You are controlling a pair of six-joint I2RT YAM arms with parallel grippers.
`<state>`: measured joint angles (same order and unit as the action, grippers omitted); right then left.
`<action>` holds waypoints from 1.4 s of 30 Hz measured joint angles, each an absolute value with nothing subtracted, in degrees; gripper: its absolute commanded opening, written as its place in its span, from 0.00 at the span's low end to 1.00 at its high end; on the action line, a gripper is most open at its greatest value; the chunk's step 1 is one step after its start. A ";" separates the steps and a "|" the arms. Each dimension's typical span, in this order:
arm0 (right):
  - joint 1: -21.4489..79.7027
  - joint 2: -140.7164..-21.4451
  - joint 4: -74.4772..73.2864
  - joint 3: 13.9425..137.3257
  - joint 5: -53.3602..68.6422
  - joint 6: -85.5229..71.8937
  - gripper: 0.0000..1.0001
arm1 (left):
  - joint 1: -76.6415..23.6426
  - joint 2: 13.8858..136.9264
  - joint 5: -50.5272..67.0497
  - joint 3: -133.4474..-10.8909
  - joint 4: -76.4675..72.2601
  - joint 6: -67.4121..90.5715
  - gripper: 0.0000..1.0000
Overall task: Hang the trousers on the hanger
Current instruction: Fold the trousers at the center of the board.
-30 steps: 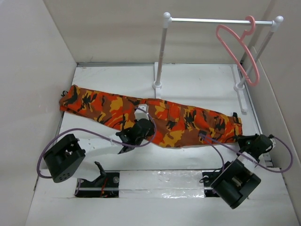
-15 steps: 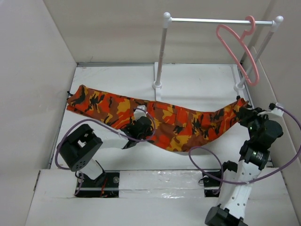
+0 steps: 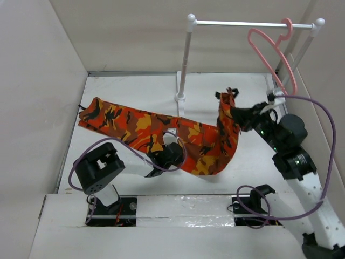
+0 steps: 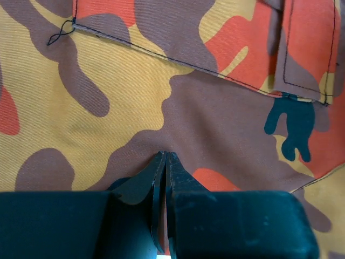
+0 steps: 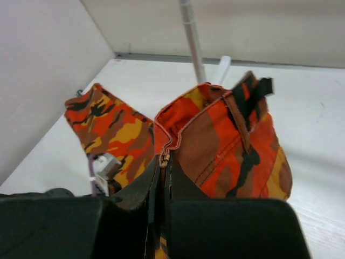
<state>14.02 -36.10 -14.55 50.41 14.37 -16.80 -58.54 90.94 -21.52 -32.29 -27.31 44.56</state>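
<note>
The camouflage trousers [image 3: 135, 124] lie across the table from the far left to the middle, and their right end is lifted and folded upward. My right gripper [image 3: 240, 116] is shut on that raised end, pinching a seam edge between its fingertips in the right wrist view [image 5: 164, 159], with the fabric [image 5: 226, 140] hanging in front. My left gripper [image 3: 171, 156] is shut, tips down on the middle of the trousers; the left wrist view [image 4: 164, 156] shows closed jaws over the fabric [image 4: 215, 108]. The pink hanger [image 3: 275, 54] hangs on the rail at the back right.
The white-and-silver rail stand [image 3: 183, 59] stands at the back, with its left post just behind the trousers and its right foot [image 3: 276, 110] near my right arm. Cardboard walls close in the left, back and right. Purple cables loop beside both arms.
My right gripper has lifted the trousers' right end off the table and carried it left and back, folding the fabric. My left gripper has shifted slightly right on the cloth.
</note>
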 measured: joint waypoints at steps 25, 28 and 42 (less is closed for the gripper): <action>36.58 -67.18 -11.90 87.92 -11.33 -9.08 0.00 | -77.32 103.66 -20.93 -45.21 -30.79 45.01 0.07; 40.42 -71.70 -11.79 90.59 -12.19 -8.29 0.00 | -77.21 95.88 -22.57 -40.38 -27.05 44.60 0.38; 54.08 -101.03 -9.34 110.78 -12.08 -6.22 0.00 | -68.18 13.02 -45.21 -42.68 11.16 45.74 0.47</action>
